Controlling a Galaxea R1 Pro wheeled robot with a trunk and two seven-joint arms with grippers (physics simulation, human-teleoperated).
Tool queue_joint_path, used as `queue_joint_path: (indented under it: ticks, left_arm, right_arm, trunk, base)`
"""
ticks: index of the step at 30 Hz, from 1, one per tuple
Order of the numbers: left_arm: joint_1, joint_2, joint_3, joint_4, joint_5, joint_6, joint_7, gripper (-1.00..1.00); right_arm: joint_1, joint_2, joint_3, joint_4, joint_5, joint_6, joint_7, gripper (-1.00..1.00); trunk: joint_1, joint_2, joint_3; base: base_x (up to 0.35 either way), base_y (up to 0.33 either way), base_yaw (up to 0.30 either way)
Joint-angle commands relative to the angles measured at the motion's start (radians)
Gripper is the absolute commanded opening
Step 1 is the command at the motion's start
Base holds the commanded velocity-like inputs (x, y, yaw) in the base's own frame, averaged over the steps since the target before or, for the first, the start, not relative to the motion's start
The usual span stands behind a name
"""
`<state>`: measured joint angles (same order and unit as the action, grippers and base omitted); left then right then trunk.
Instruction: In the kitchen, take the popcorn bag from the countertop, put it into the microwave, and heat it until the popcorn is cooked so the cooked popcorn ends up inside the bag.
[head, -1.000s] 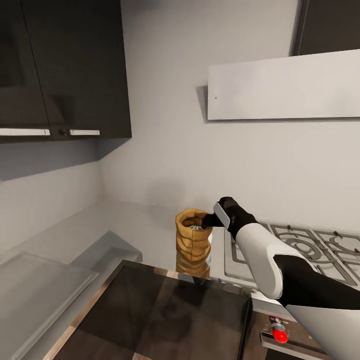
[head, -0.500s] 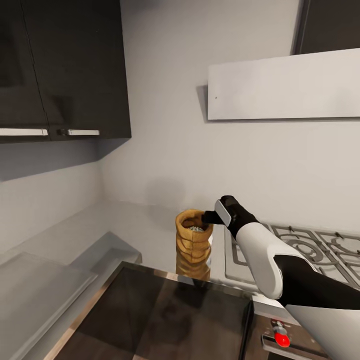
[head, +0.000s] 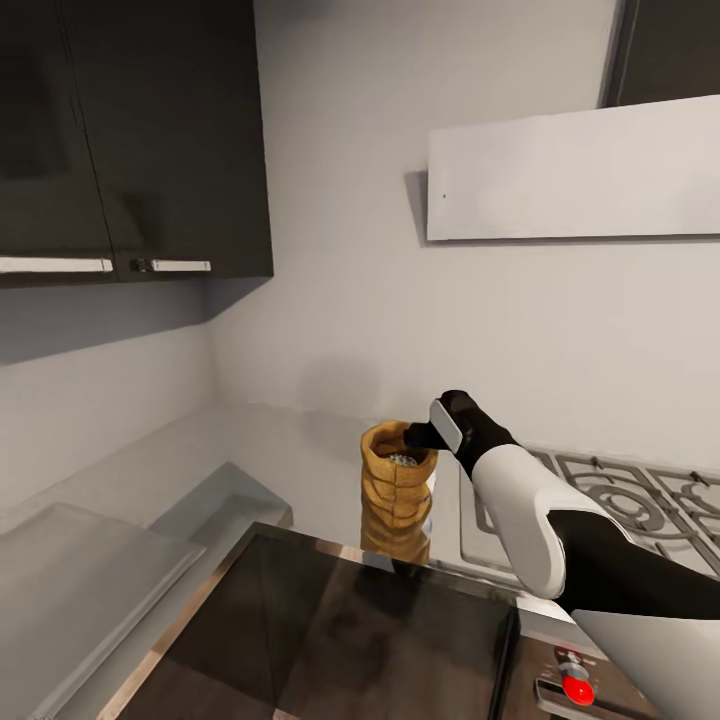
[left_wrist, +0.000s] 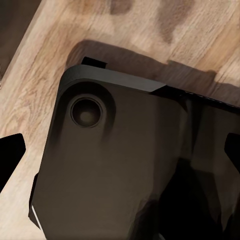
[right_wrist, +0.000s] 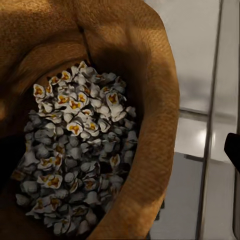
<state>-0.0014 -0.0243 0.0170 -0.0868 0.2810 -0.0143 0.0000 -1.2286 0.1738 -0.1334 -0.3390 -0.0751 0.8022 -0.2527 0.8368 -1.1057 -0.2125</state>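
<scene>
A tan popcorn bag (head: 398, 478) stands upright on the glossy grey tabletop (head: 260, 455) just beside the gas hob (head: 600, 500), with the right gripper (head: 418, 436) at its rolled rim; whether its fingers are apart or clamped on the rim cannot be told. Pale popcorn (right_wrist: 75, 150) lies heaped inside the bag. The left gripper hangs over wood floor (left_wrist: 45, 75), fingers' state unclear; no writing is legible anywhere.

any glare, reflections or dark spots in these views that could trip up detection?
Head view: the glossy countertop mirrors the bag, a tan copy just below it; soft shadow under the wall cabinets; the right pincer is dark against the bag's rim. Right wrist view: the bag's inner wall shadows part of the popcorn; bright glare patch on the counter beside the bag. Left wrist view: mostly filled by a dark body, the wood floor around it well lit.
</scene>
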Motion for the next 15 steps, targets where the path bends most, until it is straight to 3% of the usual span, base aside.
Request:
queue_joint_path:
  ticks: [1,8,12,15]
  left_arm:
    - [0.000,0.000,0.001,-0.001,0.004,-0.001,0.000,1.00]
    - [0.000,0.000,0.002,-0.001,0.004,-0.002,0.000,1.00]
    - [0.000,0.000,0.003,-0.001,0.004,-0.001,0.000,1.00]
    - [0.000,0.000,0.003,-0.001,0.004,-0.002,0.000,1.00]
  right_arm:
    - [0.000,0.001,-0.004,-0.002,-0.006,-0.001,-0.009,1.00]
    - [0.000,0.001,-0.003,-0.004,-0.002,-0.010,-0.014,1.00]
    - [0.000,0.001,-0.003,-0.005,-0.007,-0.002,-0.075,1.00]
    - [0.000,0.001,-0.004,-0.003,-0.008,0.001,-0.084,1.00]
  trunk:
    - [0.000,-0.001,-0.001]
    - [0.000,-0.001,-0.001]
    - [0.000,-0.001,-0.001]
    - [0.000,-0.001,-0.001]
  base:
    - [0.000,0.000,0.046]
    - [0.000,0.000,0.010]
    - [0.000,0.000,0.000]
    - [0.000,0.000,0.000]
